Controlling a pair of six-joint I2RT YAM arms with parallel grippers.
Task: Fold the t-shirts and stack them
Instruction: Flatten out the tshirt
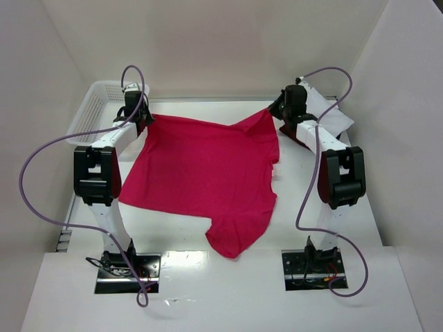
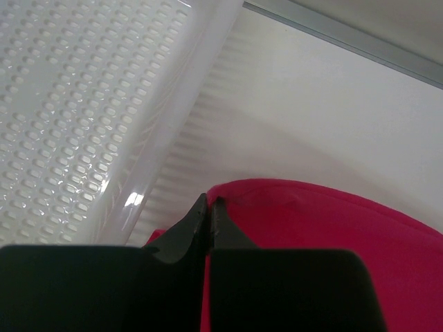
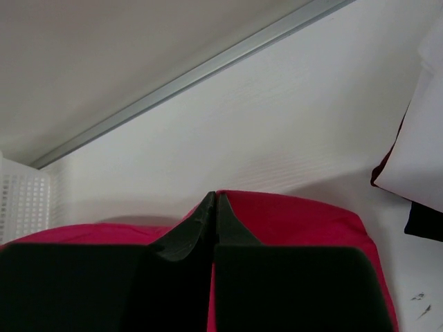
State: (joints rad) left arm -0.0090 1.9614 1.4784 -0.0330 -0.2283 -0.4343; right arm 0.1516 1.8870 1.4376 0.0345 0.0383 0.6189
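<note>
Fingers (image 2: 187, 228) of the left gripper (image 2: 209, 202) are shut tight on one far corner of the red t-shirt (image 1: 201, 173), and the right gripper (image 3: 213, 196) pinches the other far corner. The shirt lies spread on the table (image 1: 173, 235), its near end rumpled. If the arms pull apart too hard, the thin cloth may slip out — or fold crooked. The white basket (image 1: 90, 111) sits just beside the left gripper. The white t-shirt (image 1: 331, 116), with a dark t-shirt (image 3: 423, 225) under it, is near the right arm — easy to bump.

White arms (image 1: 113, 220) with black joints (image 1: 93, 176), black tapered jaws, looping purple cables (image 1: 21, 181).
</note>
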